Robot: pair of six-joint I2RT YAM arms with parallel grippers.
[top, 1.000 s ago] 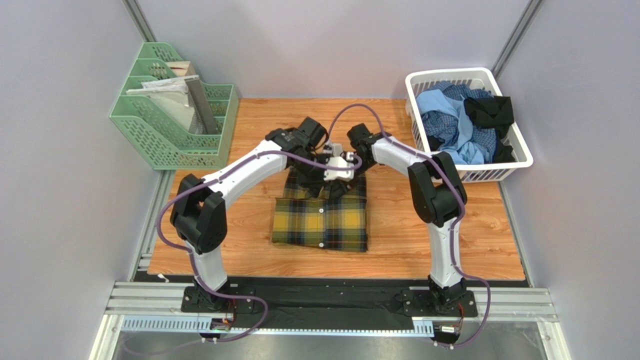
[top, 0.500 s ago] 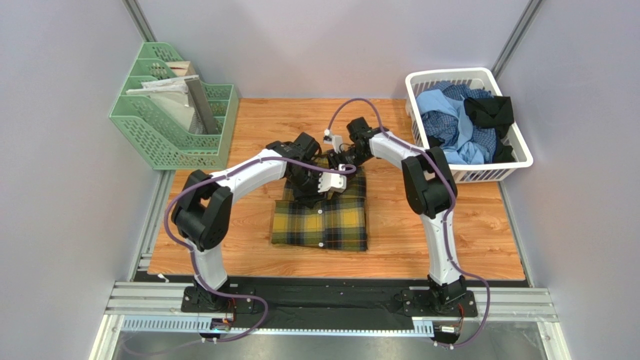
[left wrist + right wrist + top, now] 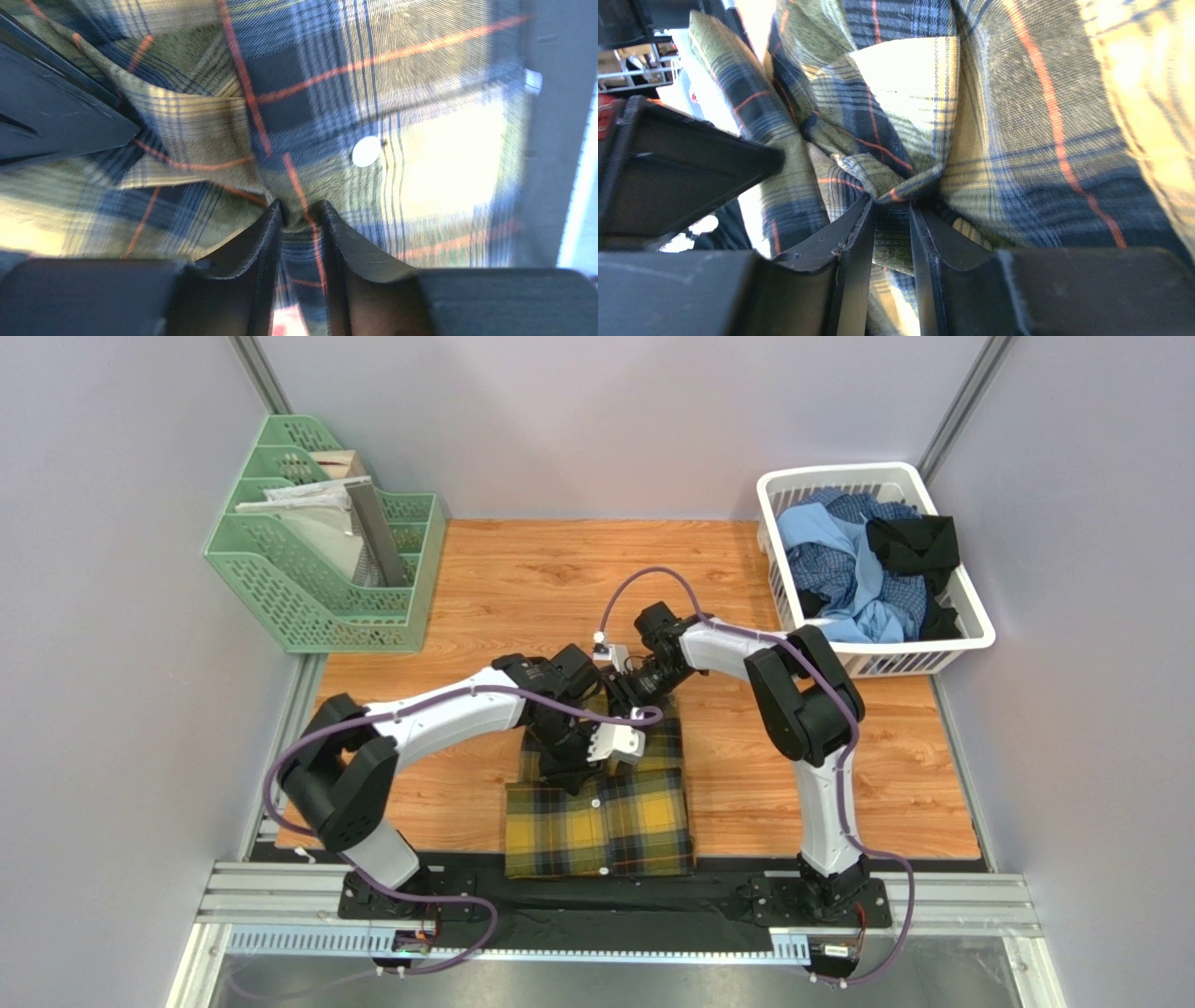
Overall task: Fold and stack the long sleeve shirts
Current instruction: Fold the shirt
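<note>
Our left claw (image 3: 298, 210) is almost closed. It pinches a little ridge of the plaid shirt (image 3: 603, 829) between its tips. A white button (image 3: 366, 150) sits just past the tips, a bit to one side. Our right claw (image 3: 891, 204) is nearly closed too, and it squeezes a bunched fold of the same shirt. From above, the two claws are very close together, with the right one just behind the left. The rest of the shirt lies flat on the side of the left claw nearest our bases. Its near end looks like it reaches the front edge of the table (image 3: 842, 770).

What could go wrong? Each claw holds only a small bit of cloth. If we pull hard, or pull different ways, the cloth could slip out and the fold would fall open. The claws are so close that they could bump each other. If the shirt comes any nearer to us, it may slide off the table edge. The other shirts (image 3: 842, 567) lie in the white basket (image 3: 898, 661), well off to the right of the right claw.
</note>
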